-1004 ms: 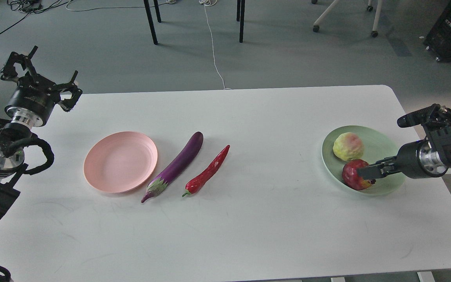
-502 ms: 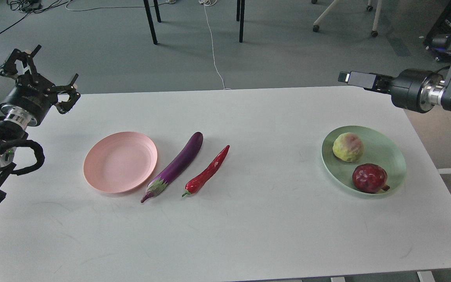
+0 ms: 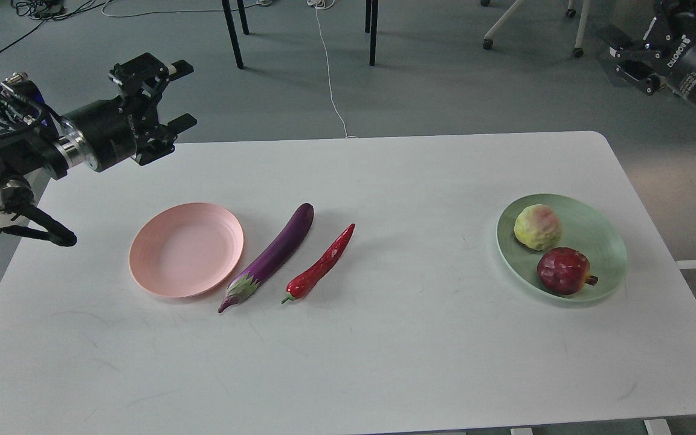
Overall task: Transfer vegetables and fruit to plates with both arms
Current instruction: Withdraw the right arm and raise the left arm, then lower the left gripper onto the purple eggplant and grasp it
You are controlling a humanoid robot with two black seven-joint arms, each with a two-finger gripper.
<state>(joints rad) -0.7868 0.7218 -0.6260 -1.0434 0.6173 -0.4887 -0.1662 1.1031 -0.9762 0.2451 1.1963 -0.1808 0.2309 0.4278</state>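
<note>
The pale pink plate (image 3: 186, 249) lies bare at the left of the white table. The purple eggplant (image 3: 275, 254) and the red chili pepper (image 3: 322, 264) lie side by side on the table just right of it. The pale green plate (image 3: 603, 240) at the right holds the yellow-green fruit (image 3: 538, 226) and the dark red pomegranate-like fruit (image 3: 563, 270). My left gripper (image 3: 180, 95) is open and empty, raised over the table's back left edge. My right gripper (image 3: 625, 57) is open and empty, high at the far right, well behind the green plate.
The table (image 3: 384, 362) has a rounded back right corner. Beyond it on the grey floor stand black table legs (image 3: 372, 33), a white cable (image 3: 330, 78) and wheeled chair feet (image 3: 529, 27).
My right gripper let go of the red fruit on the green plate and rose back to the upper right. The red fruit shifted slightly. My left gripper swung right, toward the table's back left.
</note>
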